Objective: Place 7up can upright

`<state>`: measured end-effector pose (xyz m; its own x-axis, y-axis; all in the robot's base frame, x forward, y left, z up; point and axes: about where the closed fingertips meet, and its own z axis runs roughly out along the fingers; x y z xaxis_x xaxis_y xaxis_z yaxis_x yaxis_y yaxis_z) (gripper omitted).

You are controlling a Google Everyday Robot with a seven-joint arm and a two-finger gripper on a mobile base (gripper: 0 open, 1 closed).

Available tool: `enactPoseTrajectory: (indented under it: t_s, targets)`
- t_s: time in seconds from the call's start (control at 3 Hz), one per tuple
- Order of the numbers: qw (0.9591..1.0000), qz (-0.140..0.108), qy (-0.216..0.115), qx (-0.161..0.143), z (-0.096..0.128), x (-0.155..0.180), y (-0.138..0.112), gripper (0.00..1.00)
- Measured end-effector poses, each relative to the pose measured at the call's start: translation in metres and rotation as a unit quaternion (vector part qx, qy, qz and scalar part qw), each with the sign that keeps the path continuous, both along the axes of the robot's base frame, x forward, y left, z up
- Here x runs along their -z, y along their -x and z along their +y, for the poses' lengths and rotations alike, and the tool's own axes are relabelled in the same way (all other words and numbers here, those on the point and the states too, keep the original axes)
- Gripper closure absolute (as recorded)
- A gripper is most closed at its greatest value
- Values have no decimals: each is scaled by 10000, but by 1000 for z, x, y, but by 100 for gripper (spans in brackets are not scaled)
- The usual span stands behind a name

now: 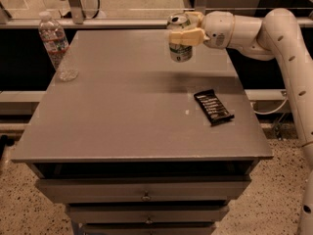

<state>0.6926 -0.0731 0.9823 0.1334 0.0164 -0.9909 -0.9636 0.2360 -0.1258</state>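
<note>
7up can: upright, clamped across its upper body by the gripper, hanging above the table.
Step, as judged: lower straight down, keep the axis vertical, and release only once the base sits flat.
Black wrapped bar: on the table nearer the front than the gripper, well apart.
Water bottle: well away, at the opposite far corner.

A flat grey metal table top over drawers carries a clear plastic water bottle upright at its far left; a flat black wrapped bar lies near its right edge; the cream gripper hangs above its far right, clasping the 7up can.
</note>
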Motion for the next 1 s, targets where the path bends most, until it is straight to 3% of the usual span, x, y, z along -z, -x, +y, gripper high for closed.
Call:
enactPoseTrajectory:
  t_s: [0.33,0.67,1.0]
  targets:
    - [9997,192,-55,-110,10,22,-4,100]
    - [9993,277,-172,-207,17,43,-3,86]
    - [9990,169,-293,-295,22,56,1,62]
